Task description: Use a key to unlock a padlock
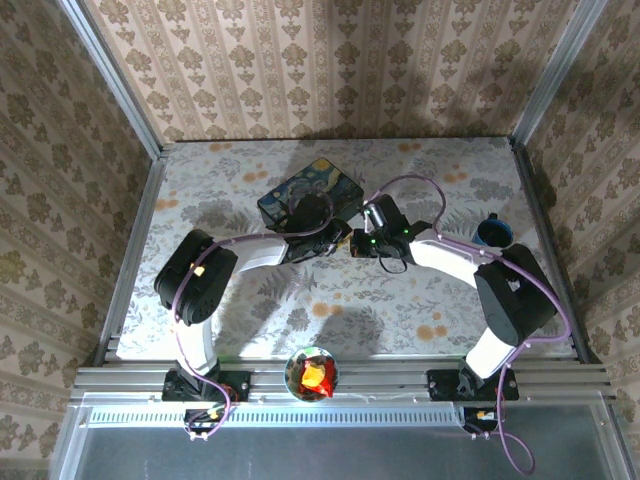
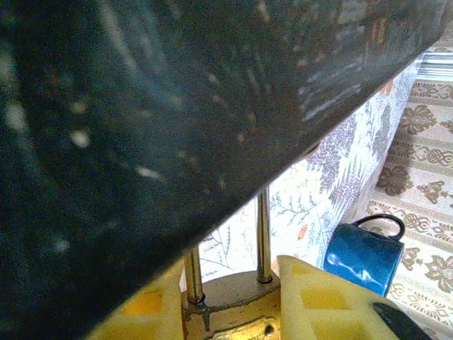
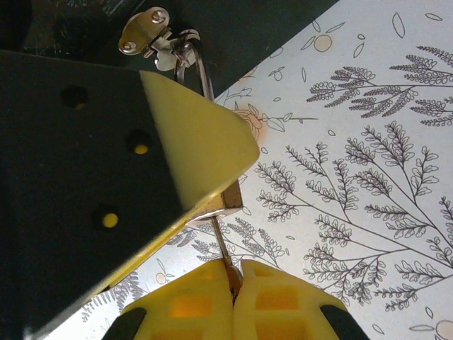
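The brass padlock (image 2: 237, 294) hangs by its thin shackle (image 2: 263, 234) from the metal hasp (image 3: 145, 32) on the dark blue painted box (image 1: 308, 195). My left gripper (image 2: 228, 312) is shut on the padlock's body, one yellow finger on each side. In the right wrist view that finger (image 3: 198, 134) covers most of the lock, leaving a brass corner (image 3: 230, 202) showing. My right gripper (image 3: 233, 275) is shut on the key (image 3: 221, 244), whose thin shaft runs up into the padlock's underside. Both grippers meet just in front of the box (image 1: 350, 243).
A small dark blue cup (image 1: 493, 233) stands at the right of the table, also seen beyond the left fingers (image 2: 364, 255). A bowl (image 1: 312, 373) holding red and yellow items sits at the near edge between the arm bases. The box looms right over the left wrist camera.
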Tool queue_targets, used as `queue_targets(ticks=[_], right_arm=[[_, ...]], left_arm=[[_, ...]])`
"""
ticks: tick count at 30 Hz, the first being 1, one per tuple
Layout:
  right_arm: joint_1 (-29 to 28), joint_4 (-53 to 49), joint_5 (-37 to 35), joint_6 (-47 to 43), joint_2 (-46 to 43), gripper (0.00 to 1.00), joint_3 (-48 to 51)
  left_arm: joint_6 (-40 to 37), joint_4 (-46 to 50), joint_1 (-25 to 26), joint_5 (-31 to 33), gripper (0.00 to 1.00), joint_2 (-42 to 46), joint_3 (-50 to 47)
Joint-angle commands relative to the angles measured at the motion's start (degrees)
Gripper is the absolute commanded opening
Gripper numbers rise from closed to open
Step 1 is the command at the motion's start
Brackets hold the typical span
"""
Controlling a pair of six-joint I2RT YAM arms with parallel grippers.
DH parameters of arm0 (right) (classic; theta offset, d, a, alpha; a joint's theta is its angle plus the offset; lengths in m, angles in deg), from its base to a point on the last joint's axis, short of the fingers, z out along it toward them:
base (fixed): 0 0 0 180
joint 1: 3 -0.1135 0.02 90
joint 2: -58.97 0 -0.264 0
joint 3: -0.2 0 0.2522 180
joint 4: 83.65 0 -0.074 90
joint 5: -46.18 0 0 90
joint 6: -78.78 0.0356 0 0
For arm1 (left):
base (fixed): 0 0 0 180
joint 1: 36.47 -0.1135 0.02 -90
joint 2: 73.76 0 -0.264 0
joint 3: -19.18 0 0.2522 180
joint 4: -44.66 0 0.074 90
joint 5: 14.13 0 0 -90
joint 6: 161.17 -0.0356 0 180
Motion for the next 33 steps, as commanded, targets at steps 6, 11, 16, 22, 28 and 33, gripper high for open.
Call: queue_targets(ticks=[6, 11, 16, 22, 28, 33], right_arm=[[5.31, 37.97, 10.37, 5.78, -3.38, 0.0, 12.79], [5.23, 36.59, 8.76, 4.57, -5.62, 0.0, 14.57], [3.61, 31.6, 2.31, 4.83, -10.54, 0.0, 15.89], [0.06, 22.86, -5.12, 12.55, -17.79, 0.0, 17.55], [-1.89, 14.73, -10.02, 19.96, -19.06, 0.0, 17.34], [-3.12, 7.89, -13.56, 23.36, -18.61, 0.0, 14.48]], left_arm=[[6.46, 3.42, 5.66, -14.39, 0.0, 1.15, -0.63], [9.41, 2.11, 6.29, -13.54, 0.0, 1.7, -0.96], [12.5, 3.08, 7.54, -11.86, 0.0, 2.79, -1.56], [10.59, 7.42, 8.51, -7.89, 0.0, 3.87, -0.24], [11.69, 6.99, 9.53, -5.22, 0.0, 2.89, 0.07], [12.78, 5.59, 10.06, -5.84, 0.0, 0.61, 0.73]])
